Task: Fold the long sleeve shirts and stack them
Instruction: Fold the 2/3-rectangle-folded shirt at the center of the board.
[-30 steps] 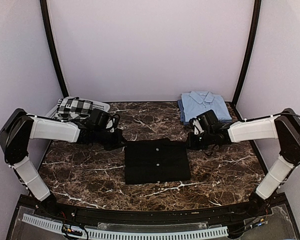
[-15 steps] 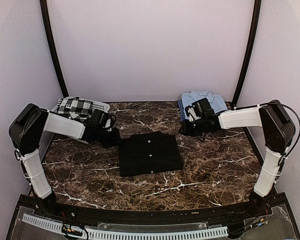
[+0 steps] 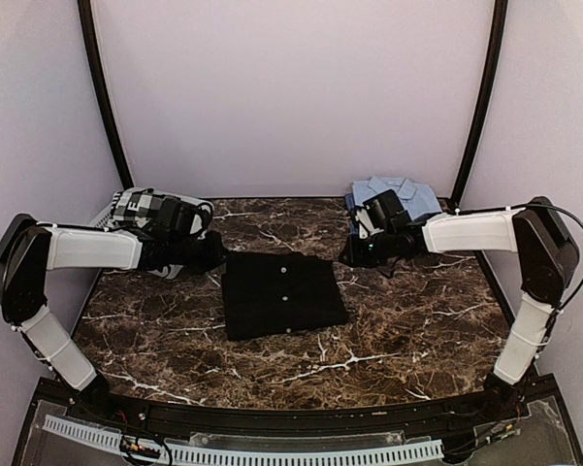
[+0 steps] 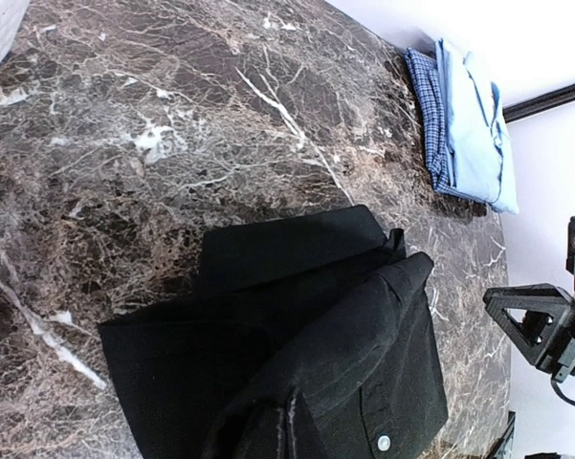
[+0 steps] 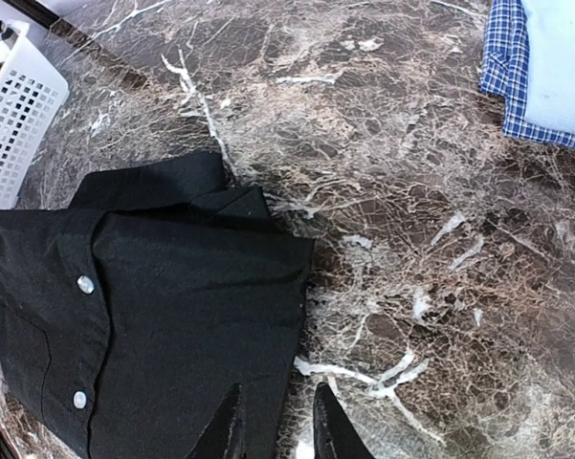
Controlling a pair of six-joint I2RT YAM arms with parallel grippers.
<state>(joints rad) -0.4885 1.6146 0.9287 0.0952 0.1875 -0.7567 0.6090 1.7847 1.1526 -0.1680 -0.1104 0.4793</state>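
The black long sleeve shirt (image 3: 283,296) lies folded on the marble table, buttons up, also visible in the right wrist view (image 5: 163,306). My left gripper (image 3: 213,260) is at its left edge, shut on a pinch of black cloth (image 4: 297,421) that rises to the jaws and hides the fingers. My right gripper (image 5: 279,430) is open, its fingertips straddling the shirt's right edge with nothing between them; it shows from above too (image 3: 352,254). The light blue shirt (image 3: 396,194) sits folded at the back right.
A blue plaid garment (image 5: 517,76) lies under the light blue shirt (image 5: 564,57). A white basket (image 3: 189,206) holding a black-and-white checked cloth (image 3: 144,209) stands at the back left. Black frame posts rise at both back corners.
The black shirt has slid left and toward the back with my left gripper. My right gripper has let go of the shirt's right edge and opened.
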